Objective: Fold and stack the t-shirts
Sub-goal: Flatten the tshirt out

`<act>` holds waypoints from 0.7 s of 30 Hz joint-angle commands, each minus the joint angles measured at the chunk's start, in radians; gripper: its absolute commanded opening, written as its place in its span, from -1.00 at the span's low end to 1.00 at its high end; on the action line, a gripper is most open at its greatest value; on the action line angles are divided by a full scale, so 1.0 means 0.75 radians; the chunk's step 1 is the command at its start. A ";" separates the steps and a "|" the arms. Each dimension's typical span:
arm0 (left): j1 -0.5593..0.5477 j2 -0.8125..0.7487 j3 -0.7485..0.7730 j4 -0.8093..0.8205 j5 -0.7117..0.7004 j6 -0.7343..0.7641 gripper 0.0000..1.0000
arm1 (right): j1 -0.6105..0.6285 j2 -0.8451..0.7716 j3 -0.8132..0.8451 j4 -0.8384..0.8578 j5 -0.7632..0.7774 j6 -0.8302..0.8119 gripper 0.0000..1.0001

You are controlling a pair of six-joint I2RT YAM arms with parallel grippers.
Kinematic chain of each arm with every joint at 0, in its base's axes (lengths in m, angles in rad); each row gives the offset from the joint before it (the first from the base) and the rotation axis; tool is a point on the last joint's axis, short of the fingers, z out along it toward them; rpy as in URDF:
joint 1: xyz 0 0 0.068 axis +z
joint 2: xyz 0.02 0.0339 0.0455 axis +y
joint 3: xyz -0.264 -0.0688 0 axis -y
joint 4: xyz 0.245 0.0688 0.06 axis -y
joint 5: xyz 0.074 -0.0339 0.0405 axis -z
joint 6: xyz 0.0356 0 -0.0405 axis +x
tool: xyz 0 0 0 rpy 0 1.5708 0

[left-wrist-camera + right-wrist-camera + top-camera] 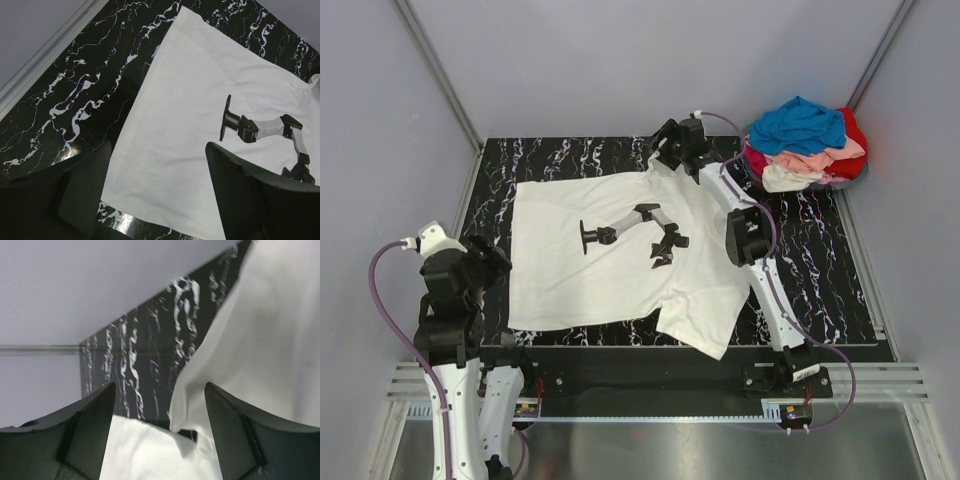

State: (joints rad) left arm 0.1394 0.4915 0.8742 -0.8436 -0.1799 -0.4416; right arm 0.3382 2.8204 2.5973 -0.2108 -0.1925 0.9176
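Left gripper [157, 149] wide, empty, above hem of cream shirt [610, 275]; right gripper [160, 389] wide, shirt's far edge between fingers.

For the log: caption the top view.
White t-shirt spread out, left gripper and right gripper open at its edges, coloured pile beyond.
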 commanded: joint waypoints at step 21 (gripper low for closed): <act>0.084 0.052 -0.014 0.082 0.043 0.034 0.59 | 0.024 -1.084 -1.027 0.094 0.381 -0.371 0.99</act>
State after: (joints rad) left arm 0.1989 0.5087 0.8726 -0.8341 -0.1677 -0.4339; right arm 0.3599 2.2589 2.0323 -0.0616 -0.0257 0.6838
